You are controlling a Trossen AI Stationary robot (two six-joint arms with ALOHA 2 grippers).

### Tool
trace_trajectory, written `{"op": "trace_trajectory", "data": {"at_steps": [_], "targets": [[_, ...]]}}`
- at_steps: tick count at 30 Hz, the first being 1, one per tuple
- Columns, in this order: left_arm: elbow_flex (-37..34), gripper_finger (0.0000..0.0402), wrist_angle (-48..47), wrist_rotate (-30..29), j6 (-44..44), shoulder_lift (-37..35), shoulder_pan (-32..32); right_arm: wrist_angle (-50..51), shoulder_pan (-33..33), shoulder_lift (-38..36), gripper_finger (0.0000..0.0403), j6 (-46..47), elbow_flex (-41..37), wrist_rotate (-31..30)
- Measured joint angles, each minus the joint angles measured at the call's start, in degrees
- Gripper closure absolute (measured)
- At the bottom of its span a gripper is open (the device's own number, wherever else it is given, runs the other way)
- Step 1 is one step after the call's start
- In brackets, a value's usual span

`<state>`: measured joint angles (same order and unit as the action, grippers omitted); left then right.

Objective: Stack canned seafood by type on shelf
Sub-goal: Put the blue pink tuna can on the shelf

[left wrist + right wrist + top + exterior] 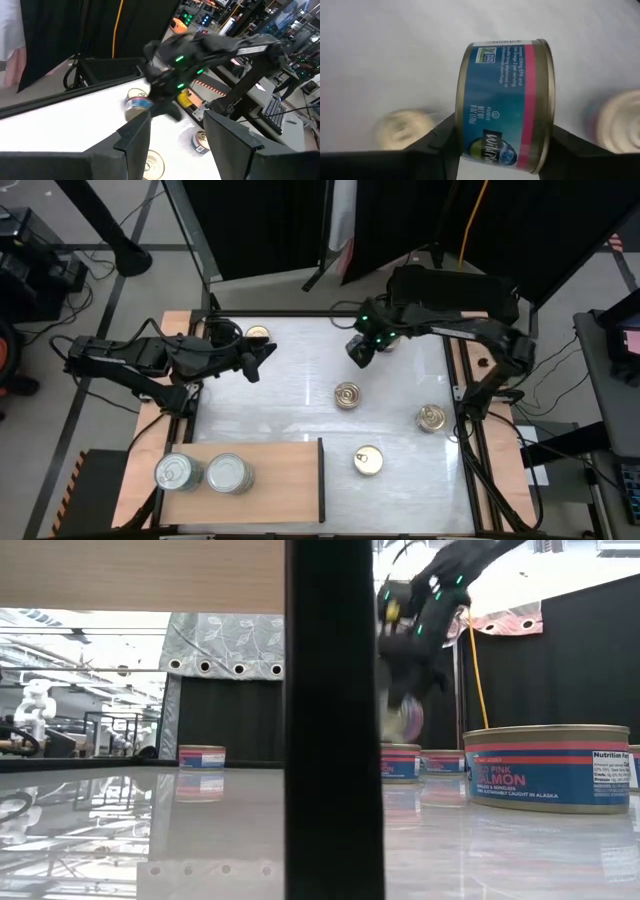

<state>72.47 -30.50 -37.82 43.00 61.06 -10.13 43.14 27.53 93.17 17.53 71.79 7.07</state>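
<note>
My right gripper (502, 145) has its jaws closed flat against both ends of one tin (505, 105), a blue-and-pink-labelled can held on edge above the white tabletop (300, 395) at the far side. My left gripper (262, 358) hovers empty over the far left of the table, jaws parted around nothing, just beside a gold-lidded tin (257, 335) near the far edge. Four more gold-lidded tins lie loose on the white surface: one at centre (348, 394), one toward the right (431, 418), one at the near side (367, 460), one partly hidden behind my right gripper. The shelf (270, 480), a light-brown board with a dark edge, lies at the near left and carries two silver-topped stacks (205, 473) side by side at its left end; the rest of the board is bare.

Step in hand, as I judge it: a tin has been picked and is ready for transport. The next move calls for passing it to my left gripper for the board, turning it flat, and setting it down squarely with its own kind. Which kind it is I can tell by its blue-and-pink label, though its lids are covered by my fingers.
</note>
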Motion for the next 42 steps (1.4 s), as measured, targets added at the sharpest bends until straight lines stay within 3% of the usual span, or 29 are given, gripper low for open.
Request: {"op": "trace_trajectory", "data": {"at_steps": [7,11,14,22,30,36,42], "targets": [[0.00,0.0213,0.65,3.65,5.19,0.00,0.00,-3.79,-4.11,-15.02,0.0222,2.44,0.02,18.68],[0.00,0.0198,5.71,12.68,4.39,0.00,-0.02,-10.96,-7.95,-21.71,0.0227,9.05,0.02,23.12],[0.00,0.0164,10.36,16.46,0.47,0.00,-0.30,-18.24,-10.78,-24.61,0.0223,13.47,0.04,23.24],[0.00,0.0075,19.43,14.55,-15.99,1.09,-0.76,-41.55,-15.45,-24.19,0.0219,21.95,0.04,21.71],[0.00,0.0068,28.78,16.23,-19.31,5.77,-0.76,-53.84,-18.97,-20.43,0.0218,22.26,0.04,17.71],[0.00,0.0068,30.16,14.25,-13.85,7.98,-0.76,-56.04,-20.97,-18.51,0.0218,20.96,0.04,16.76],[0.00,0.0068,33.58,16.79,-13.35,8.88,-1.27,-56.29,-21.73,-18.21,0.0218,19.23,0.04,15.03]]}}
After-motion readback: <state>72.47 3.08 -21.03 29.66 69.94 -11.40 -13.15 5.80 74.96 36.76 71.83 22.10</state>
